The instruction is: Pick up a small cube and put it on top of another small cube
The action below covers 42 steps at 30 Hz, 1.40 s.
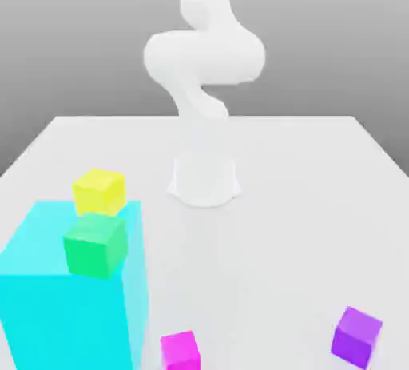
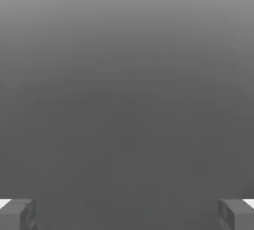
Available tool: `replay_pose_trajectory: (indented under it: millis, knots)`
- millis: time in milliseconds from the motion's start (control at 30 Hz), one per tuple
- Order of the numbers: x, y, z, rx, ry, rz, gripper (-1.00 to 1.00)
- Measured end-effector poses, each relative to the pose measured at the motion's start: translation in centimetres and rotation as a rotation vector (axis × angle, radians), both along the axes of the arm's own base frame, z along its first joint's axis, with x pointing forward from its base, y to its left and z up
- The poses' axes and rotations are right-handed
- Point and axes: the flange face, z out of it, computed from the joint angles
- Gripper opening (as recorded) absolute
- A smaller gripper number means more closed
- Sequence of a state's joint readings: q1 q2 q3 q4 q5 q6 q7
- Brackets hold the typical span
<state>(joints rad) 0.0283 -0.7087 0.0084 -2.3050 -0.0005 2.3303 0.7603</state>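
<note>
The claw is spread wide, its fingers far apart, gripping nothing; the purple cube sits alone on the table.

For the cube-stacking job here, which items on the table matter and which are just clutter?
Belongs to the job:
- violet-purple cube, the one to pick up
- end effector, fingers wide apart, holding nothing
- the base cube could be any of the small cubes listed below

Lying about unless chosen as base:
- magenta-pink cube
- yellow cube
- green cube
- large cyan block
</note>
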Motion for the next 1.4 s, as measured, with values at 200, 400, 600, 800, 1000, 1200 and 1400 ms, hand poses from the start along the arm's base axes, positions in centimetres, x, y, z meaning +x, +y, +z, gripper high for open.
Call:
replay_pose_trajectory:
  millis: [200, 400, 600, 800, 1000, 1200, 1400]
  knots:
    - [6.6, 4.4, -9.0, -0.083, 0.156, 0.165, 0.00]
    - [10.6, 9.4, -19.0, -0.161, 0.304, 0.337, 0.00]
    - [11.6, 14.8, -29.8, -0.236, 0.447, 0.526, 0.00]
    - [10.1, 19.0, -41.0, -0.301, 0.587, 0.709, 0.00]
    - [8.0, 21.2, -50.9, -0.336, 0.674, 0.826, 0.00]
    - [7.9, 21.3, -53.7, -0.338, 0.677, 0.829, -1.00]
    - [7.9, 21.3, -50.8, -0.338, 0.678, 0.830, -1.00]
